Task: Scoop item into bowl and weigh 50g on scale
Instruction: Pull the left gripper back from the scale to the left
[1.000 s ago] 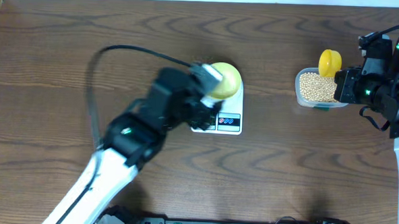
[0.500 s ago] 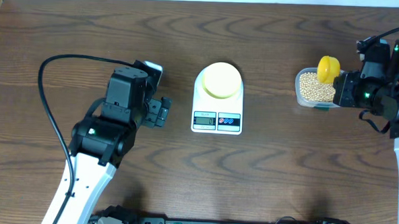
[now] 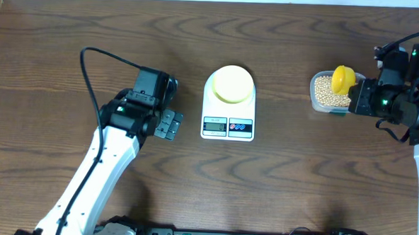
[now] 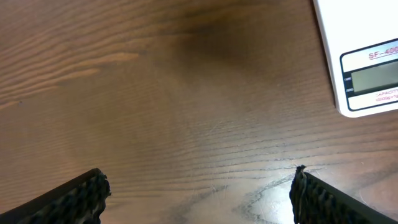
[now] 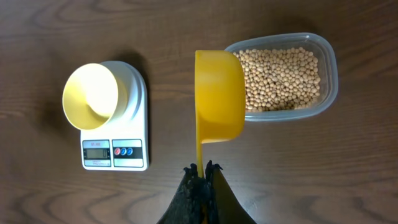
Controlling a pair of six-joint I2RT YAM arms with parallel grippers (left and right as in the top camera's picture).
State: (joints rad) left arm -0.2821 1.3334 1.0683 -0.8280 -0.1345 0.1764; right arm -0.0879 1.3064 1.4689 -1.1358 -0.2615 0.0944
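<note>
**While the bowl (image 3: 231,84) sits empty on the scale (image 3: 227,127), the scoop (image 3: 343,79) hangs at the beans (image 3: 325,92)**

Overhead, since the bowl is already centred on the platform, the left pincer (image 3: 171,123) has nothing to hold. It hangs over bare table (image 3: 56,54), with the scale just beside it on the side toward the other arm, not touching. The right pincer (image 3: 357,95) grips the scoop by its handle. The tub (image 3: 312,95) of beans lies directly in front of it, with the cup over the tub's middle and back edge, placed, I judge, for a dig.

From the left wrist, both fingers (image 4: 74,199) stand at the frame's outer corners, jaws spread wide and empty. Only the scale's display corner shows, ahead and to the right.

From the right wrist, the jaws are pinched tight on the thin handle, so the cup is rigid out front. The cup overlaps the tub's left rim, with beans just right of it; whether any lie in the cup I cannot tell. Bowl and scale sit well off to the pincer's left, so each load must cross open table.
</note>
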